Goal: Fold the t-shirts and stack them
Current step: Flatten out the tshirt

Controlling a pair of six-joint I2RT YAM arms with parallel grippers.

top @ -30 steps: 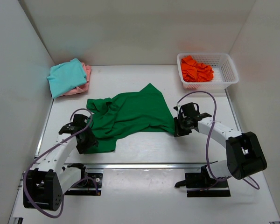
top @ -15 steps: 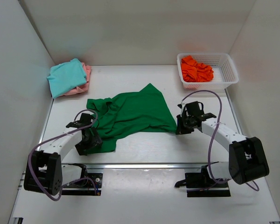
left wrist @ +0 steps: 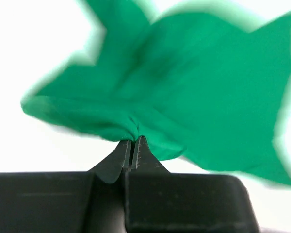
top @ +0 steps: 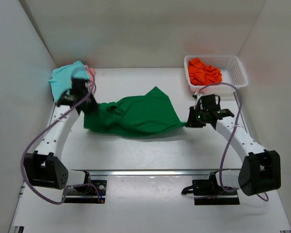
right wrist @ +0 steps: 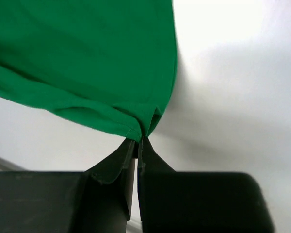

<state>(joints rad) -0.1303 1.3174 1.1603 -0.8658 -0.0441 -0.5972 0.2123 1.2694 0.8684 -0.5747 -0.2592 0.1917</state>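
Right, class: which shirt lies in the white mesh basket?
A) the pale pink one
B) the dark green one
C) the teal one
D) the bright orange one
D: the bright orange shirt lies crumpled inside the white mesh basket.

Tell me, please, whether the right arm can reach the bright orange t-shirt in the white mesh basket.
Probably not yet: the way to the white mesh basket and its bright orange t-shirt looks free, but the right pincer is shut on a corner of the dark green t-shirt.
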